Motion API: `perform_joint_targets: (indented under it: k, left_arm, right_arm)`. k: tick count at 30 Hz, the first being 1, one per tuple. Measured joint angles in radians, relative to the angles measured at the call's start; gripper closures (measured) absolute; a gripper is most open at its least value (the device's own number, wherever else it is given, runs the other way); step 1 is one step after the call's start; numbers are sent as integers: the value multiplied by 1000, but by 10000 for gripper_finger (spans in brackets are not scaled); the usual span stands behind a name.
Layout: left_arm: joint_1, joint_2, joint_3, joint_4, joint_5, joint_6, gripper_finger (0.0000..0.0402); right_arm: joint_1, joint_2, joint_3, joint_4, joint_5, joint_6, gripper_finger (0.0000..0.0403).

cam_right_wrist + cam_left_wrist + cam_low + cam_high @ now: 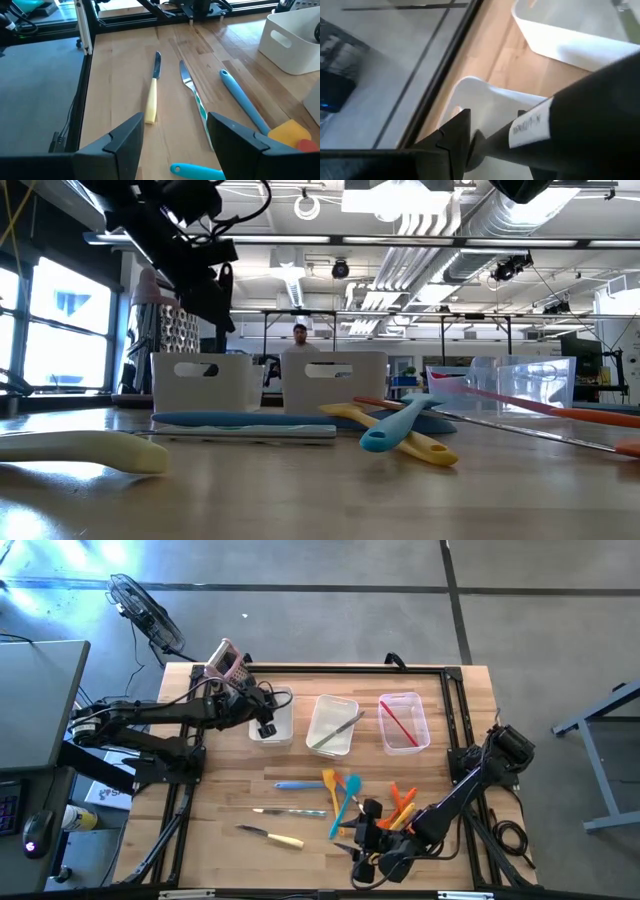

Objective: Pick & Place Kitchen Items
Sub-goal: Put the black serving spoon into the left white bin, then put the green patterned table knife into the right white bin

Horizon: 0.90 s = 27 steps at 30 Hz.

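My left gripper (262,716) hangs over the left white bin (272,720), opening and empty, with a labelled black cable in front of its camera. It shows high up in the low view (205,270). My right gripper (375,858) is open and empty near the table's front edge. On the table ahead of it lie a yellow-handled knife (152,97), a second knife (192,92) and a blue spatula (242,102). Yellow and teal spatulas (340,798) and orange ones (401,803) lie beside it. The middle bin (333,725) holds a thin utensil. The right bin (404,722) holds a red utensil. My left gripper holds nothing between its fingers. One finger (455,135) shows; the cable hides most of the other. The fingers point down from above the left bin. The empty gripper is above the bin's rim (485,92).
A metal box grater with a pink handle (228,662) stands at the far left corner behind the left bin. A black frame (455,710) runs along the table's edges. A fan (145,610) stands on the floor beyond. A person (299,335) shows far behind the table.
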Motion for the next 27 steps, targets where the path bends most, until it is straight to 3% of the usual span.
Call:
perform_joint_targets:
  k: [6,15,27]
  left_arm:
    - [-2,0,0,-44,97,-16,243]
    - [-2,0,0,-228,127,-62,243]
    - [-2,-2,0,-267,166,-79,242]
  right_arm:
    - [0,0,0,0,-6,0,192]
    - [0,0,0,0,-23,0,192]
    - [0,0,0,0,-22,-1,192]
